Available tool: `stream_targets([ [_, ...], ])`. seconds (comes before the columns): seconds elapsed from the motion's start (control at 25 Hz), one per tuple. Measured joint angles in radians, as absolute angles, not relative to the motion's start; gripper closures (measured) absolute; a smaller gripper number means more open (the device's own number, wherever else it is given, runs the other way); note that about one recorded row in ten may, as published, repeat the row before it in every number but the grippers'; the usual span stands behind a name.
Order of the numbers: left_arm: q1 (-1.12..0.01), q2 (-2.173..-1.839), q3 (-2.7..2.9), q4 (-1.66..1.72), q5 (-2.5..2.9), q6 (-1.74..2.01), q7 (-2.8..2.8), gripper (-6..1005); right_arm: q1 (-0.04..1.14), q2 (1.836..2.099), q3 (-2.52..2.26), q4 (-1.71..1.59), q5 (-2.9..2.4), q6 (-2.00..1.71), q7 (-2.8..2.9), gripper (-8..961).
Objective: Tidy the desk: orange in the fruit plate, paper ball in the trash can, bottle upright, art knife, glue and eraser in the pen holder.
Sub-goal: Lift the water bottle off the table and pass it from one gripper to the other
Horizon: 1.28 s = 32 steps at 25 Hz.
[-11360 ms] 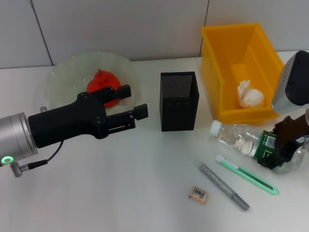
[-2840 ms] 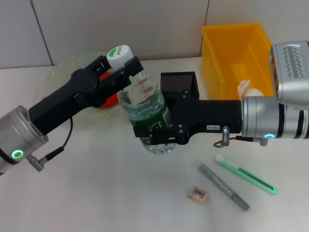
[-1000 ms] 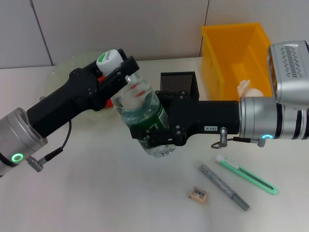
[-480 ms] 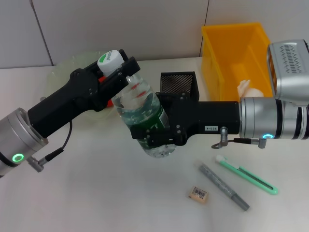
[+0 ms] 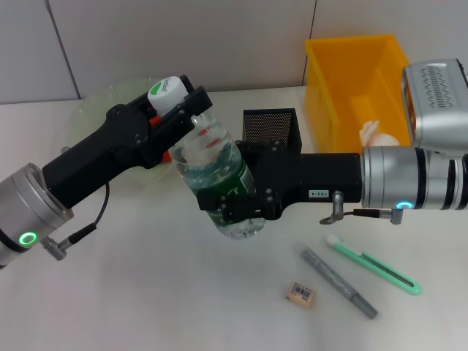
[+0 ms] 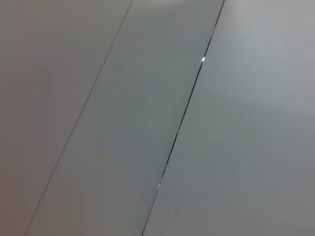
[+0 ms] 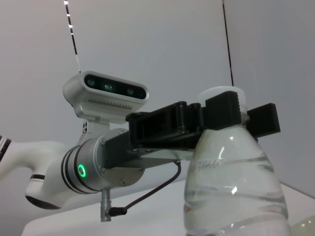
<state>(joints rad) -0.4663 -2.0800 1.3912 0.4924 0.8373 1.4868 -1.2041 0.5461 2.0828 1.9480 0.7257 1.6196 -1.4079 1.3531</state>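
Desk: white surface (image 5: 146, 292) is running under a grey panelled wall; all items are sitting on it except the bottle.
Trash can: yellow bin (image 5: 333, 102) is standing at the far right, with the paper ball (image 5: 376, 135) lying inside it.
Fruit plate: pale-green dish (image 5: 91, 110) is sitting at the far left, largely hidden behind the left arm; a sliver of the orange (image 5: 155, 118) is showing in it.
Right gripper: right gripper (image 5: 230, 201) is reaching in from the right at centre, its fingers clamping the bottle's labelled lower body.
Left gripper: left gripper (image 5: 179, 106) is coming in from the left, its fingers closing on the bottle's neck just under the cap, confirmed in the right wrist view (image 7: 224, 115).
Bottle: bottle (image 5: 212, 175) is being held between both grippers in front of the pen holder, cap uppermost and leaning toward the left; its base is hanging well clear of the desk.
Pen holder: black mesh cup (image 5: 269, 124) is standing behind the right gripper, partly hidden.
Art knife: green knife (image 5: 373, 265) is lying near right.
Glue: grey stick (image 5: 338, 281) is lying just left of the knife.
Eraser: eraser (image 5: 300, 293) is lying nearest, left of the glue.
Step in hand: judged to be handing the bottle from the right gripper to the left, with orange and paper ball already placed.
Next move: likely calling for releasing the right grip, straightening the bottle, seating its base flat, then releasing the left grip without tipping it.
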Motion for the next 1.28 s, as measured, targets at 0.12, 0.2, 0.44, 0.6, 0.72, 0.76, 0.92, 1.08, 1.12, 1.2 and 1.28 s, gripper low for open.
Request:
stream_targets([
  [0.12, -0.466, -2.080, 1.391, 0.492, 0.837, 1.487, -1.204, 560, 0.548, 2.082, 1.948, 0.729, 1.613, -1.405, 1.356, 191],
  [0.2, -0.466, -2.080, 1.391, 0.492, 0.837, 1.485, -1.204, 560, 0.547, 2.082, 1.948, 0.737, 1.606, -1.405, 1.356, 191],
  [0.44, -0.469, -2.080, 1.392, 0.492, 0.838, 1.481, -1.204, 560, 0.542, 2.082, 1.947, 0.751, 1.594, -1.404, 1.358, 191],
  [0.6, -0.469, -2.080, 1.391, 0.492, 0.838, 1.481, -1.204, 560, 0.542, 2.080, 1.946, 0.753, 1.589, -1.404, 1.359, 193],
  [0.72, -0.469, -2.080, 1.391, 0.492, 0.838, 1.481, -1.204, 560, 0.541, 2.080, 1.945, 0.756, 1.581, -1.407, 1.359, 194],
  [0.76, -0.469, -2.080, 1.391, 0.492, 0.838, 1.481, -1.204, 560, 0.541, 2.080, 1.945, 0.757, 1.580, -1.408, 1.359, 194],
  [0.92, -0.469, -2.080, 1.391, 0.492, 0.838, 1.481, -1.204, 560, 0.530, 2.080, 1.940, 0.770, 1.579, -1.412, 1.360, 194],
  [1.08, -0.469, -2.080, 1.391, 0.492, 0.838, 1.480, -1.204, 560, 0.489, 2.081, 1.923, 0.819, 1.578, -1.413, 1.375, 195],
  [1.12, -0.469, -2.080, 1.391, 0.492, 0.838, 1.480, -1.204, 560, 0.489, 2.081, 1.923, 0.819, 1.578, -1.413, 1.375, 195],
  [1.2, -0.469, -2.080, 1.391, 0.492, 0.838, 1.480, -1.204, 560, 0.477, 2.081, 1.916, 0.831, 1.579, -1.413, 1.383, 195],
  [1.28, -0.473, -2.080, 1.394, 0.492, 0.834, 1.480, -1.204, 560, 0.467, 2.082, 1.912, 0.834, 1.579, -1.414, 1.385, 195],
])
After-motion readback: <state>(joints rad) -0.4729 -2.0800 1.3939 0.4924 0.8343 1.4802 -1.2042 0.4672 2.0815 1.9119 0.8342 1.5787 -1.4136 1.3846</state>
